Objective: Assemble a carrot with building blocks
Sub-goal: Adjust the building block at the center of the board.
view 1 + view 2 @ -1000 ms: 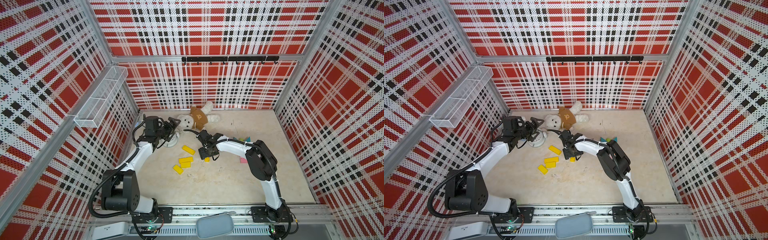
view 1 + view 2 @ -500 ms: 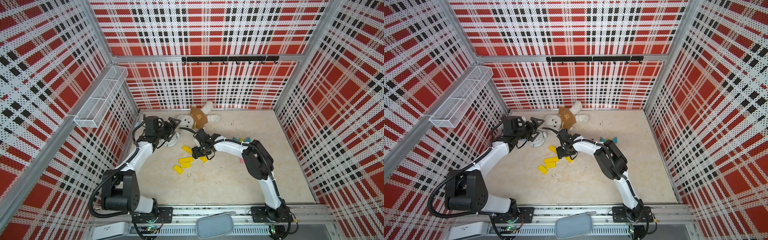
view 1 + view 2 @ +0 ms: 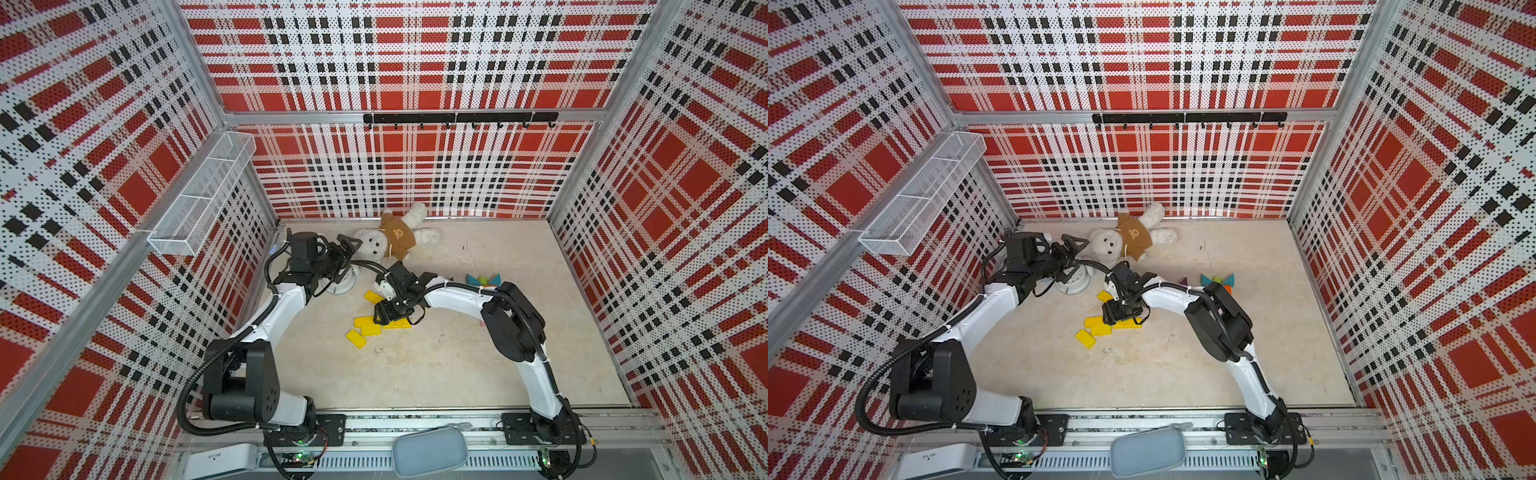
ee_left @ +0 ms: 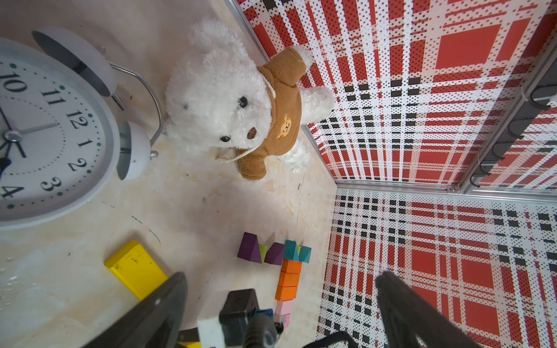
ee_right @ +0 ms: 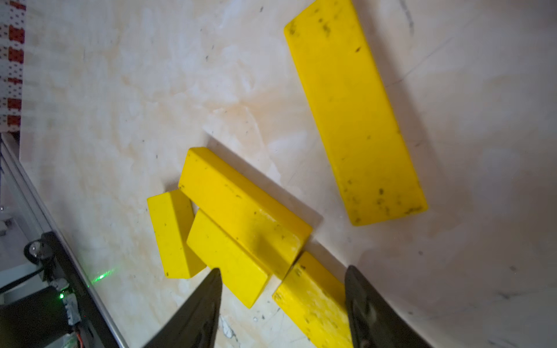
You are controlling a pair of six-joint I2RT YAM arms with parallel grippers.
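1. At mid-tabletop (image 3: 457, 374), the right claw (image 5: 282, 272) hovers half-open astride a yellow block (image 5: 313, 301), not yet gripping.
2. The block looks light, rigid and smooth; pinch its long flat sides.
3. The left claw (image 4: 281, 276), wide open and empty, hangs near the alarm clock (image 4: 45, 135).

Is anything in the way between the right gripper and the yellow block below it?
Nothing visible does. The yellow block lies bare between the open jaws of the right gripper; a neighbouring yellow block lies close beside one jaw.
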